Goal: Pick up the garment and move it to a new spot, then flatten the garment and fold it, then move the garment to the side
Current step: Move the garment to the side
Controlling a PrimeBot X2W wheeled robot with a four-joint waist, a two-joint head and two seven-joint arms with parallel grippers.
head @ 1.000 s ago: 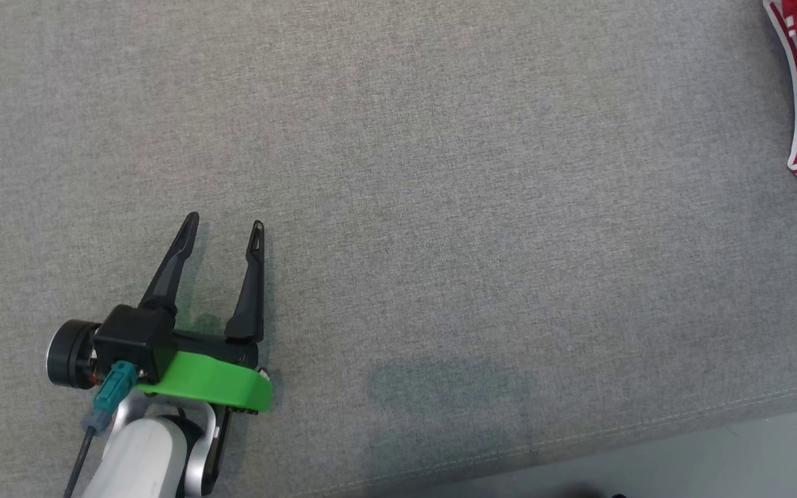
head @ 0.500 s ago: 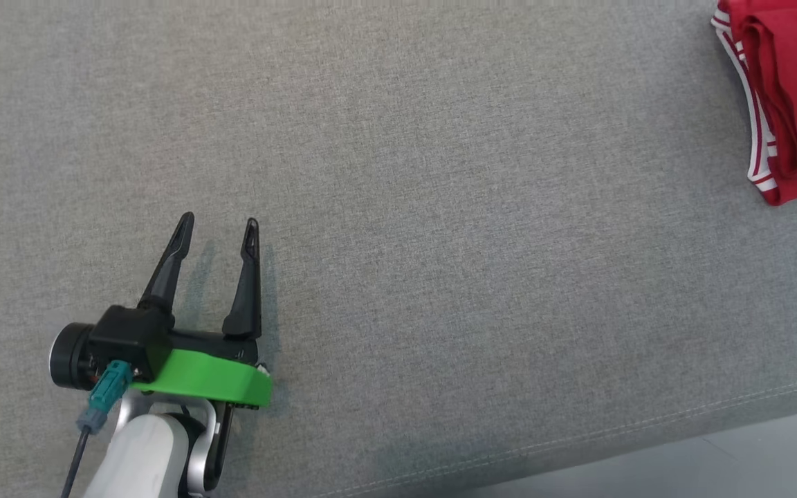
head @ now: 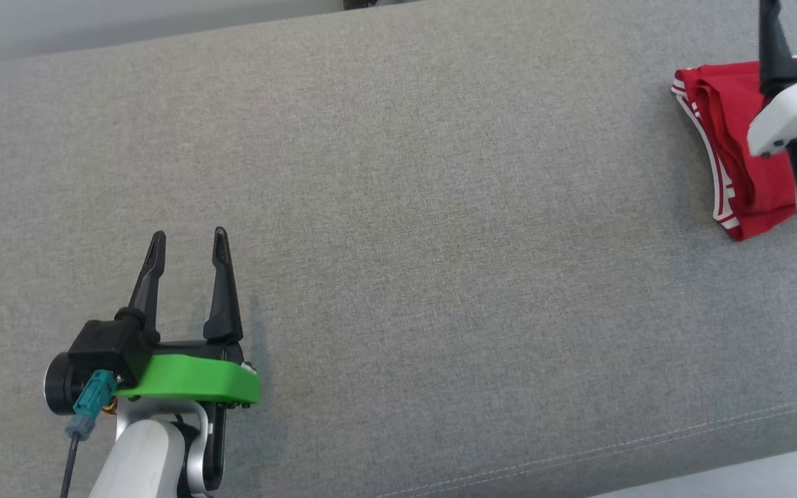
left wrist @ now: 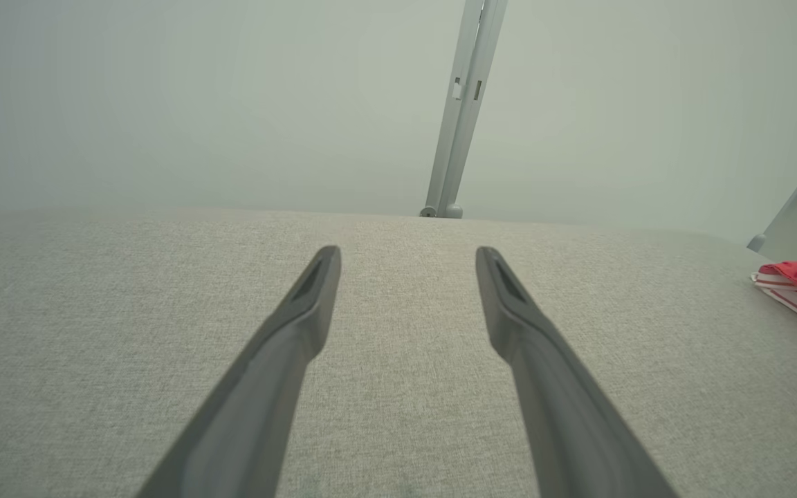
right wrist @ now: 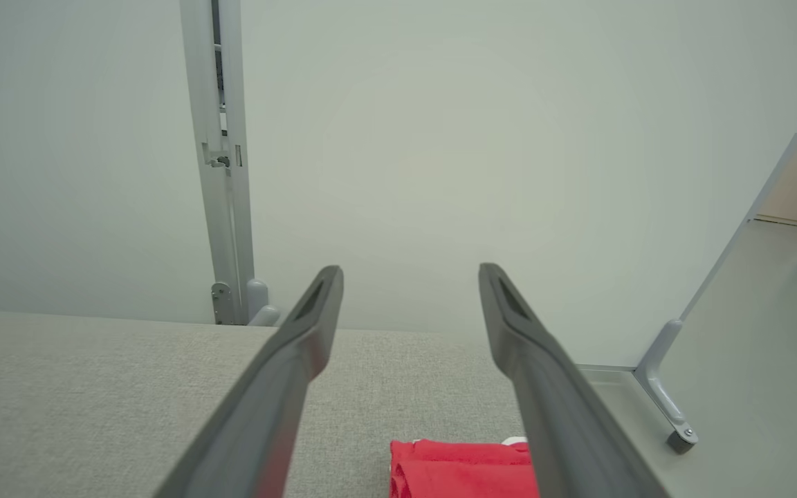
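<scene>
Right above the garment (head: 730,138): right end effector (right wrist: 409,273) released, empty | garment folded on tabletop (head: 440,207), long axis roughly in line with that end effector, striped edge toward left end effector (head: 188,236) | left one released, well apart from garment | your nearer arm: right

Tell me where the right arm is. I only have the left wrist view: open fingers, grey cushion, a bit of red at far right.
Observer: Head view puts the right gripper over the red garment.
Operator: Open?
Observer: Yes. In the right wrist view its fingers are spread and grip nothing.
Operator: Garment state?
Observer: Folded into a compact bundle, lying toward the far right of the grey cushion.
</scene>
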